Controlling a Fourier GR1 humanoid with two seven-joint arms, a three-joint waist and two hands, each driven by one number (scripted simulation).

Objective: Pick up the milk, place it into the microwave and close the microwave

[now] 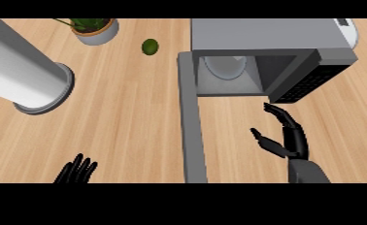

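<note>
The glass turntable shows as a pale rounded shape inside the microwave, whose door hangs wide. My right hand is spread before its opening. My left hand rests spread, far left of it.

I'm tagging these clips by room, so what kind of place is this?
Most likely a kitchen: a light wooden counter carries an open microwave with its door swung out, a small potted plant and a green fruit.
</note>
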